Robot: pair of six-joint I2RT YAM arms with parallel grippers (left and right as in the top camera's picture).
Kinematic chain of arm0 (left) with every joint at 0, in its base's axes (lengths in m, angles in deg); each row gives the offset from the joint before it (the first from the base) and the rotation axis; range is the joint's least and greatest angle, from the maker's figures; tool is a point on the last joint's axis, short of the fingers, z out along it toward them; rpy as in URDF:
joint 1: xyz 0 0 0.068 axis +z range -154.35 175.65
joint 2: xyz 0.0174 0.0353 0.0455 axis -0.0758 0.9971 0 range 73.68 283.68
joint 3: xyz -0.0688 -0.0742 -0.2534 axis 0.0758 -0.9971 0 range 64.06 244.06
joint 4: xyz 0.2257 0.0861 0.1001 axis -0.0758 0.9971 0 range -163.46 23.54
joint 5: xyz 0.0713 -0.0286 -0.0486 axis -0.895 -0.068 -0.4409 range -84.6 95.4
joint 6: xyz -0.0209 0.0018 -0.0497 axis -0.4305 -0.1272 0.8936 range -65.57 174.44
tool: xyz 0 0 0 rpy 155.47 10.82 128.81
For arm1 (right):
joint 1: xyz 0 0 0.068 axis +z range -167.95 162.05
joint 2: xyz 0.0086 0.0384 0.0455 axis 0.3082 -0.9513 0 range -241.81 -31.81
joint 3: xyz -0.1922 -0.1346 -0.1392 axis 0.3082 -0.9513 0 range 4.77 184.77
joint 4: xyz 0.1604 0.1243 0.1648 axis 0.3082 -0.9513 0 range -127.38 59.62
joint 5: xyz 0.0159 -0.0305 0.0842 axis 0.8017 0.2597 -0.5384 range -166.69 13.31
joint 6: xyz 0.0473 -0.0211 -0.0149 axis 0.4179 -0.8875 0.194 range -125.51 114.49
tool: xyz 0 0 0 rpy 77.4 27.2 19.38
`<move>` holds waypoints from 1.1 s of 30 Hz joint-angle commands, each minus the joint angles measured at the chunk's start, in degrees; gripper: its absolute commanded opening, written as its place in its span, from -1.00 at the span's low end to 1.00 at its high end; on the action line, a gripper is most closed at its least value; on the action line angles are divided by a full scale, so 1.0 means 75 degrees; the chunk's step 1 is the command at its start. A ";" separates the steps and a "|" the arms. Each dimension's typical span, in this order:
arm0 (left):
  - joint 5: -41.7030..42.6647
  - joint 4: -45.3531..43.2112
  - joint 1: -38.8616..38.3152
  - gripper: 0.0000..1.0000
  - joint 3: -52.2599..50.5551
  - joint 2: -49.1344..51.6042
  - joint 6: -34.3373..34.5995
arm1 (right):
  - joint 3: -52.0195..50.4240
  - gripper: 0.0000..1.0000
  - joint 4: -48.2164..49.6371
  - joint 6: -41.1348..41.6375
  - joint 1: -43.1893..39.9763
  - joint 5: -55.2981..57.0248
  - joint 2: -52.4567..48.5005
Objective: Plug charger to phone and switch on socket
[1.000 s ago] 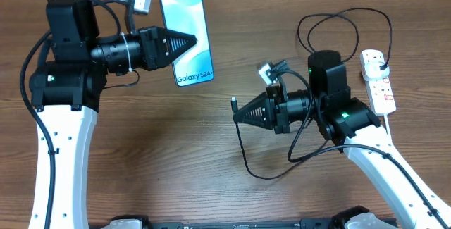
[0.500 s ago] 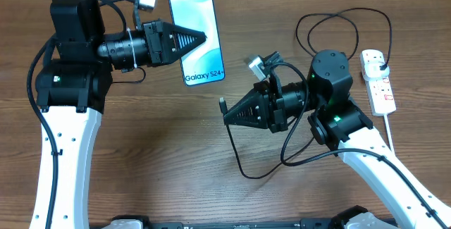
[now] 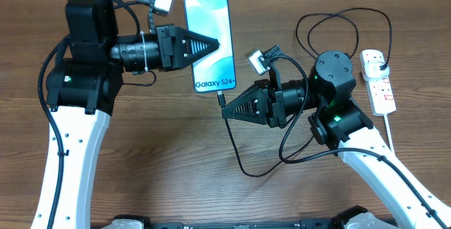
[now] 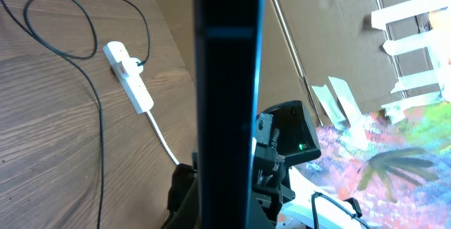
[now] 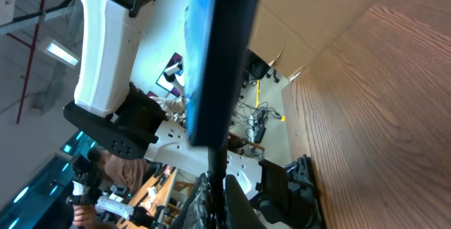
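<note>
Reading "Galaxy S24+", phone [image 3: 211, 17] clamped in left pincer [image 3: 213, 44], right pincer [image 3: 225, 113] pinching charger [image 3: 220, 99]

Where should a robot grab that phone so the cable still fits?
Probably mid-length, pinched face and back, coming in over a long side, as the left gripper does. The phone is thin and flat, and this leaves its "Galaxy S24" end free for the charger in the right gripper.

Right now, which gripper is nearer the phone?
Left. The left gripper clamps the phone by a long edge. The right gripper, holding the charger by its tip, sits just off its bottom end.
</note>
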State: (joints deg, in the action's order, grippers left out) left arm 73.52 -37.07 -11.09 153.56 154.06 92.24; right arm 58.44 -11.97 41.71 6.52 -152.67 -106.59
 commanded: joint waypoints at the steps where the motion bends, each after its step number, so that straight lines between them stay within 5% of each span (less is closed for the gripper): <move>1: 0.0041 -0.0090 -0.0061 -0.92 0.0070 -0.0233 -0.0076 | 0.0149 -0.93 0.0055 0.0134 0.0032 0.0096 0.0055; 33: -0.0504 -0.0026 -0.0326 -0.91 0.0070 -0.0233 -0.0213 | 0.0149 -0.93 0.0315 0.0128 0.0029 0.0189 0.0055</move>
State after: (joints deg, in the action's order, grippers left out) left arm 68.95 -37.01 -13.01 153.56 154.06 90.36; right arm 58.44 -10.22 42.50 6.56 -152.30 -106.59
